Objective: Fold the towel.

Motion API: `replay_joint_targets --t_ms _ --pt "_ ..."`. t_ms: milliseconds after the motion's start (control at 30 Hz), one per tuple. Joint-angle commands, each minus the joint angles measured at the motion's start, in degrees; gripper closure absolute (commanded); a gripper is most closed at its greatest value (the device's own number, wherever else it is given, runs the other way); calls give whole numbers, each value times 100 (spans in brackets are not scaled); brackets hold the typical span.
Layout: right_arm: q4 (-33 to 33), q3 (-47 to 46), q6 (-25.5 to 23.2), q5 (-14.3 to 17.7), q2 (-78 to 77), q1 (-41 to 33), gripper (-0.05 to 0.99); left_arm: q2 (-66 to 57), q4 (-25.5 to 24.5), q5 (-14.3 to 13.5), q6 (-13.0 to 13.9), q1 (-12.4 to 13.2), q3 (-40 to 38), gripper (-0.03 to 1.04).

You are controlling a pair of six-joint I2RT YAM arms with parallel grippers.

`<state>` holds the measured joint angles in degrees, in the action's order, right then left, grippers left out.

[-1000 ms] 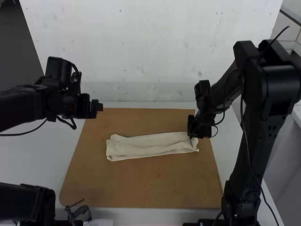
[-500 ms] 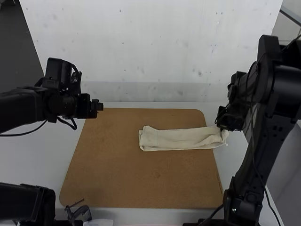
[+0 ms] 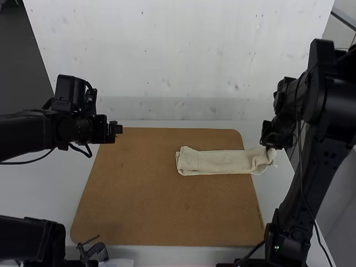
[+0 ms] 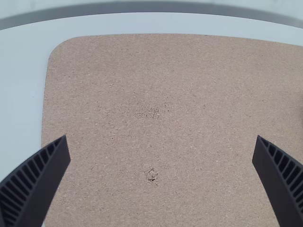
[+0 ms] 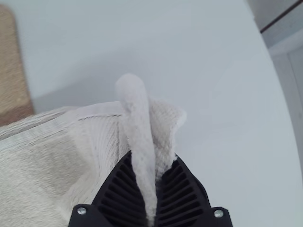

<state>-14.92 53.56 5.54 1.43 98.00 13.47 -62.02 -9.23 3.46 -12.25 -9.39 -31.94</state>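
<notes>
Cream cloth in a long, narrow strip, and there's the towel (image 3: pixel 217 162), lying over the far right part of the brown board (image 3: pixel 167 211) with one end across the edge onto the white tabletop (image 5: pixel 227 142). That end is the busy one! The right gripper (image 5: pixel 152 156) is clamped on it, fingers closed around a pinched-up ridge of fabric, with creases fanning out beside the grip. Over on the other side, the left gripper (image 4: pixel 161 137) has its fingers wide apart above bare board, well away from the cloth.

It looks like a lengthwise fold is made and the strip is being placed, with a fold across its length likely to come. Here's the danger: nothing pins the free end, so a pull outward could drag the whole strip off the board. Should the pinch have caught only some of the layers, lifting could peel them apart and undo the fold. And let go carelessly, that bunched ridge could leave a crumpled corner, throwing the next crease crooked.
</notes>
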Motion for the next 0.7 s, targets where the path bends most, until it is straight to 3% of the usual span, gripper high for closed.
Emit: replay_joint_targets --t_ms 0,267,433,667 --pt "-82 -127 -378 121 -685 -803 92 -153 97 40 65 -28 -22 2" --pt "-161 -153 -1565 788 -694 -3053 92 -65 97 49 100 77 39 2" --pt "-240 251 -2119 1026 -202 -3958 92 58 97 67 188 165 127 2" --pt "-424 884 -2461 1289 238 -4784 92 58 97 75 197 192 206 2"
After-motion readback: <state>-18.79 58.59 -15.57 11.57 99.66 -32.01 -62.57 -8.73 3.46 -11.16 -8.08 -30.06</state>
